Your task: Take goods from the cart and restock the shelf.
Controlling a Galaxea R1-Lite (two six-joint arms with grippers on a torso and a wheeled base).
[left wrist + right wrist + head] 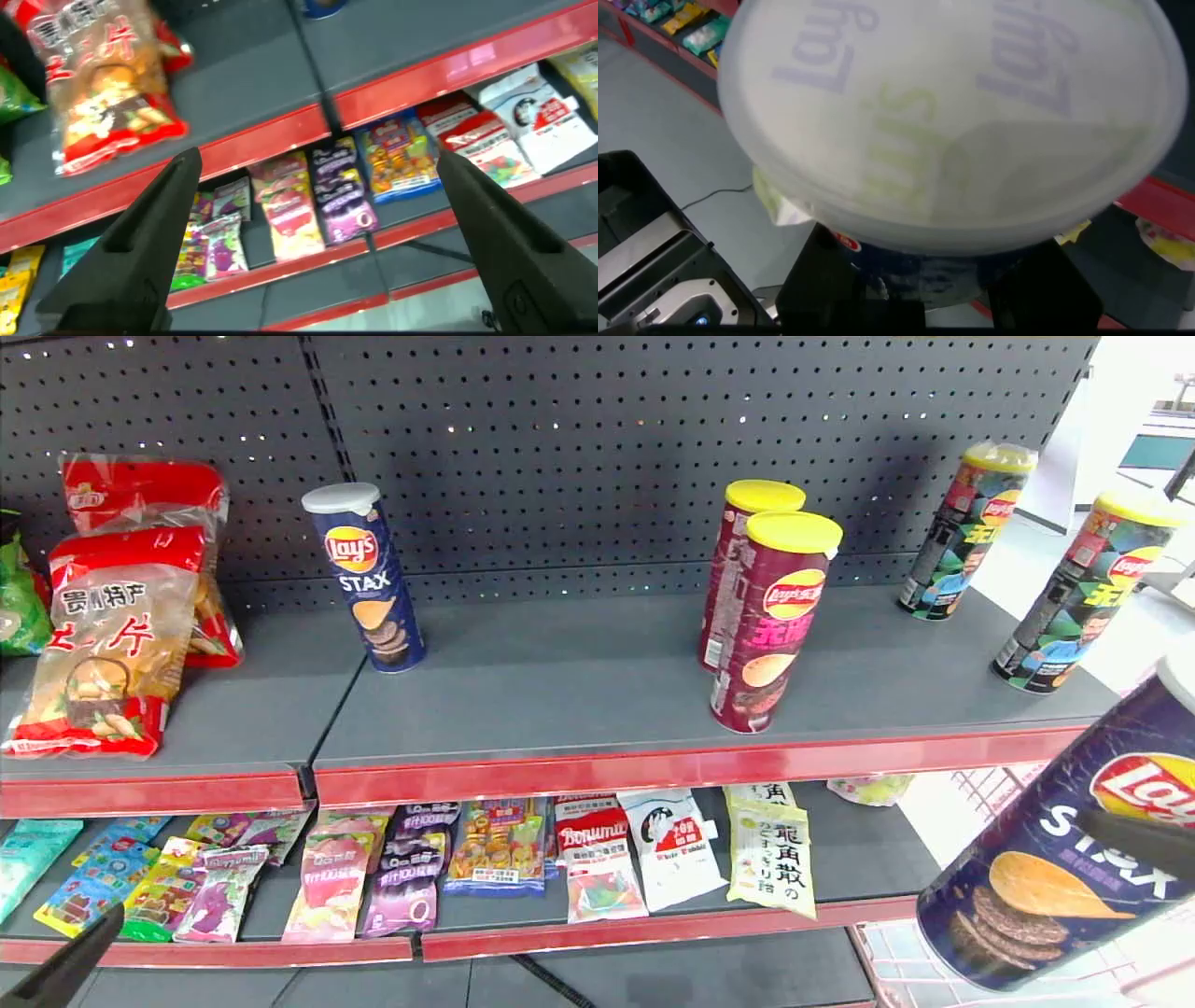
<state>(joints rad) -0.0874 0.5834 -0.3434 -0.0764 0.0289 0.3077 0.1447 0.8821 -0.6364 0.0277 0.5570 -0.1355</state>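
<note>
The dark blue chip can (1055, 859) is in the right gripper (934, 285), low and to the right of the shelving, below the level of the upper shelf (597, 681) and tilted, its clear lid (952, 121) towards the wrist camera. The fingers clamp its sides around the middle.

Held aslant on a smooth round wall, the can could twist or slip in the grip. Raised carelessly, its base could catch the shelf's red front lip (691, 767). The matching blue can (366, 577) stands well to the left, so a sideways pass risks toppling the two maroon cans (770, 616) or the green-and-black cans (1074, 593) nearer by; all are tall and likely tip easily.

The left gripper (322, 252) hangs low on the left, fingers spread and empty, facing the snack pouches (318, 191) on the lower shelf.
</note>
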